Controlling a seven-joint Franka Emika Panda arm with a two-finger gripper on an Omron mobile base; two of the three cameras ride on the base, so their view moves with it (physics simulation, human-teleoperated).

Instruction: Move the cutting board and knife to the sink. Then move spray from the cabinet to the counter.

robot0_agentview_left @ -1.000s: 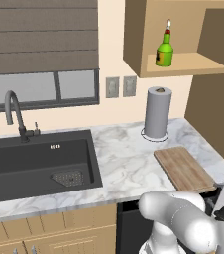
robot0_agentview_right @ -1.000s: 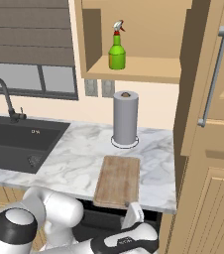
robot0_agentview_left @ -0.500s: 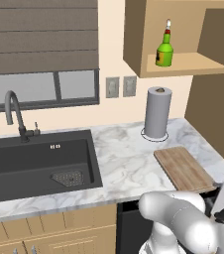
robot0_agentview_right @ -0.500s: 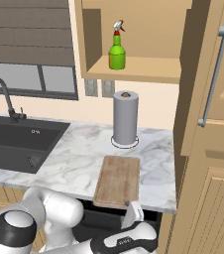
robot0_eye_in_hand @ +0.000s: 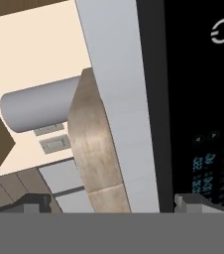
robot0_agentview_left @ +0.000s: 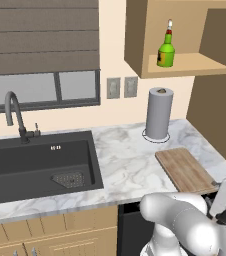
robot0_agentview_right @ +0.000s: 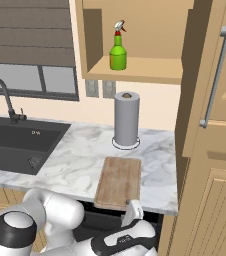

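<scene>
Down at six o'clock of the cutting board point(robot0_agentview_right: 118, 181), which lies on the table point(robot0_agentview_right: 80, 155) edge, my gripper point(robot0_eye_in_hand: 113, 206) hangs wide open holding nothing, and I might bump the board off sideways.

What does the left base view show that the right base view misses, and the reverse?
Left base view: more of the sink's basin. Right base view: the tall door with its bar handle. Both: board at the counter's front edge, towel roll, spray in the cabinet, faucet.
</scene>
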